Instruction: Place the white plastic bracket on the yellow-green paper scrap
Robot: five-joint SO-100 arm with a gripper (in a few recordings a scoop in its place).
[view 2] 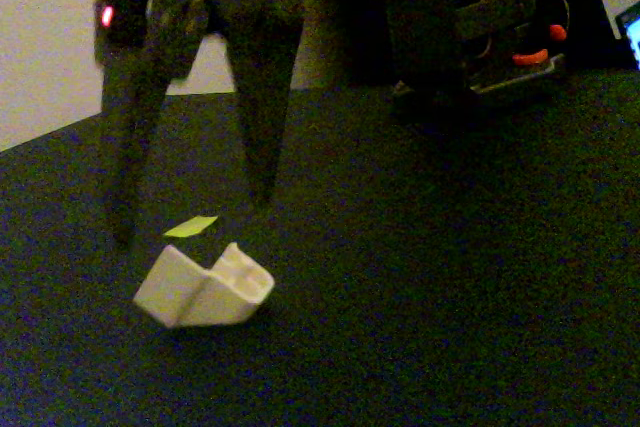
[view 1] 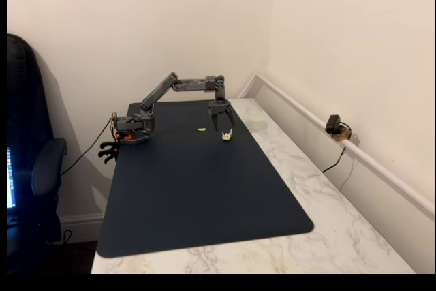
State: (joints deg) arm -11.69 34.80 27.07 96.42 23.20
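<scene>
The white plastic bracket point(view 1: 227, 135) lies on the dark navy mat point(view 1: 197, 189) near its right edge; close up it is a cream angular piece point(view 2: 203, 289) with upturned ends. The yellow-green paper scrap point(view 1: 201, 129) lies flat a short way to its left, and shows just behind the bracket as a bright sliver point(view 2: 190, 226). My gripper point(view 1: 222, 126) hangs above and just left of the bracket, fingers pointing down and spread. It is open with nothing between the fingers point(view 2: 262, 107), whose tips hover over the mat point(view 2: 480, 287) beside the bracket.
The mat lies on a white marble table point(view 1: 340, 223) in a room corner. The arm's base point(view 1: 131, 129) is clamped at the mat's left edge. A small camera point(view 1: 335, 126) sits on the wall ledge to the right. A dark chair point(view 1: 30, 168) stands at the left.
</scene>
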